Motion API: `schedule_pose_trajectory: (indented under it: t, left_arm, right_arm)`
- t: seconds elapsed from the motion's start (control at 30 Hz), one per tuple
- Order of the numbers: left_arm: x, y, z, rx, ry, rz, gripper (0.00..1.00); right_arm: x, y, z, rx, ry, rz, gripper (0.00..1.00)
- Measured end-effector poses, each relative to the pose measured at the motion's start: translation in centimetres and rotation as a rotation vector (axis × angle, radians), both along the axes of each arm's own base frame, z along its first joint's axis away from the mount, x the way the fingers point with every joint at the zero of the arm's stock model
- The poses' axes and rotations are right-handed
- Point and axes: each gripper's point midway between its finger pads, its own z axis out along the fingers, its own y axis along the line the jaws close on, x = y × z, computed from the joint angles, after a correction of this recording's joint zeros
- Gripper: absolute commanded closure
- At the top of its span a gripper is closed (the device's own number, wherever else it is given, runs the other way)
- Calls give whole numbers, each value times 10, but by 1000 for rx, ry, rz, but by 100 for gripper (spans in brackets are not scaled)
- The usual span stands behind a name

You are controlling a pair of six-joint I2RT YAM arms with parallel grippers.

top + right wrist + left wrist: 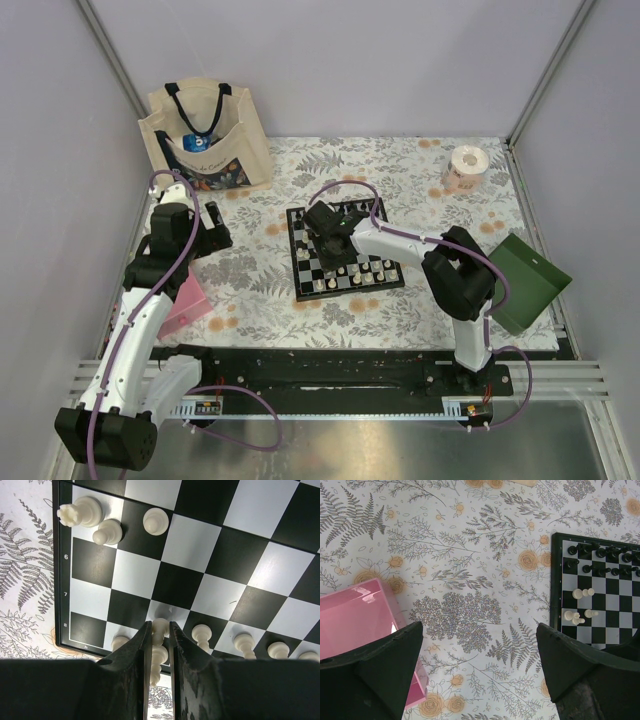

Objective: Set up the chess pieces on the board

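The board [296, 262] lies mid-table on the flowered cloth. My right gripper [326, 226] hovers over its near part, shut on a cream-white chess piece [160, 630] that lies lengthwise between the fingers, above the board [240, 545] near its h-file edge. More white pieces [202, 635] stand in a row beside it, and three others [107, 530] sit further along that edge. Black pieces [600, 552] and a few white ones [582, 593] show on the board [615, 625] in the left wrist view. My left gripper [479, 630] is open over bare cloth left of the board.
A pink box [185, 300] sits beside my left gripper [210, 236]. A tote bag [205, 135] stands at the back left, a tape roll [465, 165] at the back right, and a green tray [525, 280] leans at the right edge.
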Motion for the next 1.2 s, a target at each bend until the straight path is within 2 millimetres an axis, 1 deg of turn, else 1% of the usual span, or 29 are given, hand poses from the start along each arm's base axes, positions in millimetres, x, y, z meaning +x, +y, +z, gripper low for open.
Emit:
schedule_pose_trajectory:
  t: [0.2, 0.4, 0.6, 0.63, 0.77, 0.93, 1.2]
  left_arm:
    - [0, 0, 0, 0, 0, 0, 1]
    - [0, 0, 0, 0, 0, 0, 1]
    - [0, 0, 0, 0, 0, 0, 1]
    - [0, 0, 0, 0, 0, 0, 1]
    - [0, 0, 0, 0, 0, 0, 1]
    - [0, 0, 0, 0, 0, 0, 1]
    - [0, 0, 0, 0, 0, 0, 1]
  right_arm:
    - [-2, -2, -2, -7, 7, 0, 85]
    - [-2, -2, -2, -8, 8, 0, 80]
    - [-2, -2, -2, -8, 8, 1, 79]
    - [-2, -2, -2, -8, 8, 1, 77]
    - [-2, -2, -2, -7, 8, 1, 79]
    - [-2, -2, -2, -5, 7, 1, 74]
    - [-1, -1, -1, -3, 7, 1, 72]
